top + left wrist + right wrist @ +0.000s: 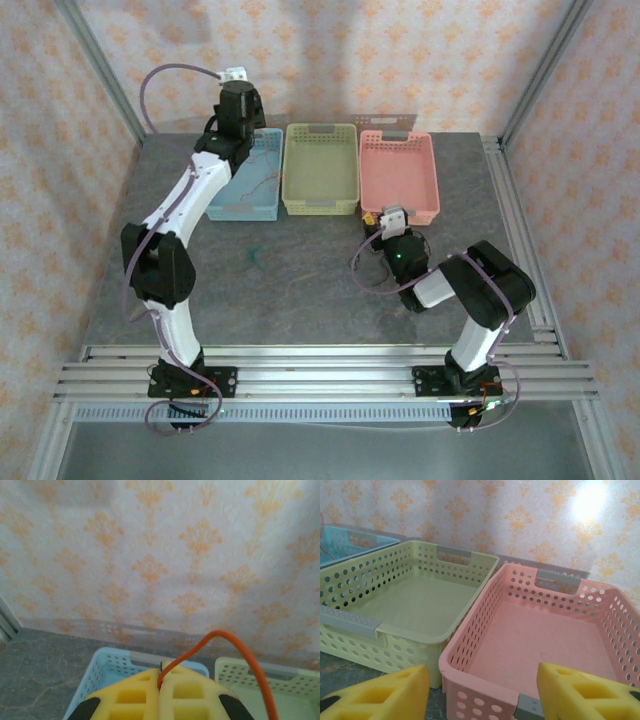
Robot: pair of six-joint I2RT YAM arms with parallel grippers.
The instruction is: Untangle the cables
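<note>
Sorting stage of the untangling, as judged from the layout, read near to far. Bare table (300, 290) lies ahead of the two arm bases and gives free room for travel. A loose green cable (255, 257) rests on it, apart from everything else and not yet binned. Right pincer (482, 674) hovers at the near wall of the pink basket (470, 650), jaws about half spread and holding nothing; the yellow-green basket (420, 636) stands just beside. Farther off, left pincer (161, 672) is clamped tight on an orange cable (235, 642), which arches up and off to the right, above the blue basket (112, 661). A reddish cable (262, 185) lies inside that basket. Next move probably calls for letting the orange cable go over a basket, clear of the rims and of the back wall (150, 555) close beyond
</note>
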